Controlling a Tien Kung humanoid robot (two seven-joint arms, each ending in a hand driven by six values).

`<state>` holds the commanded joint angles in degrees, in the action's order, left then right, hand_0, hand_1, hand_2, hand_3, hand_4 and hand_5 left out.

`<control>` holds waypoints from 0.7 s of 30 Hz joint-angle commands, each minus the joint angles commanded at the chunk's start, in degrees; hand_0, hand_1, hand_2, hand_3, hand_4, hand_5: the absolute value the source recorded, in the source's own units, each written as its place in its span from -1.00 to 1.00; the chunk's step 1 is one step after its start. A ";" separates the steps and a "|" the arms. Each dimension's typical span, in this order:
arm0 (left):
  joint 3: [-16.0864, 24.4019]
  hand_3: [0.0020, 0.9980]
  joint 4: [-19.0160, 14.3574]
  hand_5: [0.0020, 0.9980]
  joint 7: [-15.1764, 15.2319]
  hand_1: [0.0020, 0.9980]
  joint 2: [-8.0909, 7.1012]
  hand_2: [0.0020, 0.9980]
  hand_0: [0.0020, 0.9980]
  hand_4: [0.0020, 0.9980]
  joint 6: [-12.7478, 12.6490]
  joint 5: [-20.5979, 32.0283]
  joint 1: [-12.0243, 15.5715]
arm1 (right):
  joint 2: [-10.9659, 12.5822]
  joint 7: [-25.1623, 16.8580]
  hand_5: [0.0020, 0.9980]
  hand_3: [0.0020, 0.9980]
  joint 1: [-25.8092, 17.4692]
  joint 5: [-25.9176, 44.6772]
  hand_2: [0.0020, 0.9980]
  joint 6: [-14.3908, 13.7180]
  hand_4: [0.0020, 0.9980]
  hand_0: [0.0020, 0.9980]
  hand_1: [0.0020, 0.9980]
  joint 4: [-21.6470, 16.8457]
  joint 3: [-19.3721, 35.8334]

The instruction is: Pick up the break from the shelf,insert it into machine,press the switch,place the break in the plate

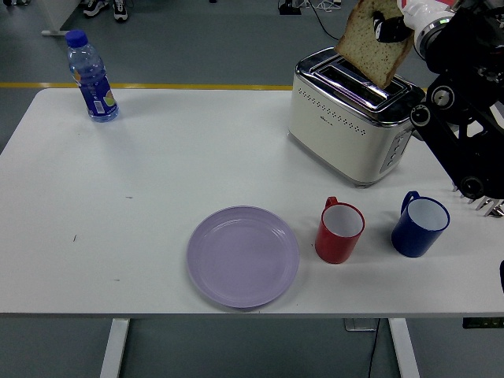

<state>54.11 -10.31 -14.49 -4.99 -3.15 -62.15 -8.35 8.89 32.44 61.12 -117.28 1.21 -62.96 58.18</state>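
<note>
A lab or test room rather than a home kitchen: the white surface (157, 157) stands on a bare grey floor (205, 39) marked with a yellow line (157, 85), cables (315, 12) trail loose at the top of the frame, and shoes (102, 8) show at upper left. The toaster (354, 126), cups and plate (242, 256) look staged.

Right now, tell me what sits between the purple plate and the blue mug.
In the head view, the red mug stands between the purple plate and the blue mug, touching neither.
</note>
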 joint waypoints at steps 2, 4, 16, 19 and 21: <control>0.00 0.12 0.00 0.66 0.00 0.39 0.00 0.35 0.37 -0.42 0.00 -0.01 -0.04 | -0.58 -0.03 -1.00 -0.14 0.18 0.00 -0.37 -0.18 -0.10 -0.58 -0.64 0.78 0.04; -0.09 0.12 0.00 0.66 0.00 0.39 -0.02 0.35 0.37 -0.42 0.03 0.02 -0.13 | -1.11 -0.07 -1.00 -0.14 0.30 0.04 -0.37 -0.54 -0.10 -0.58 -0.64 1.55 -0.01; -0.14 0.12 0.00 0.66 0.00 0.39 0.00 0.35 0.36 -0.42 0.03 0.10 -0.47 | -2.79 -0.70 -1.00 -0.14 0.60 -0.29 -0.37 -2.14 -0.10 -0.58 -0.64 6.55 -0.45; -0.10 0.12 0.00 0.66 -0.04 0.39 0.02 0.35 0.36 -0.42 0.06 -0.05 -0.51 | -3.08 -0.87 -1.00 -0.14 0.58 -0.31 -0.37 -2.53 -0.10 -0.58 -0.64 7.61 -0.65; -0.09 0.12 0.00 0.66 -0.05 0.39 0.02 0.35 0.37 -0.43 0.06 -0.03 -0.54 | -3.24 -1.06 -1.00 -0.14 0.59 -0.50 -0.37 -2.82 -0.10 -0.58 -0.64 8.33 -0.85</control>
<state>54.01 -10.31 -14.54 -4.97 -3.10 -62.19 -8.89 5.65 31.38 61.71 -117.78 -1.61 -54.63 57.33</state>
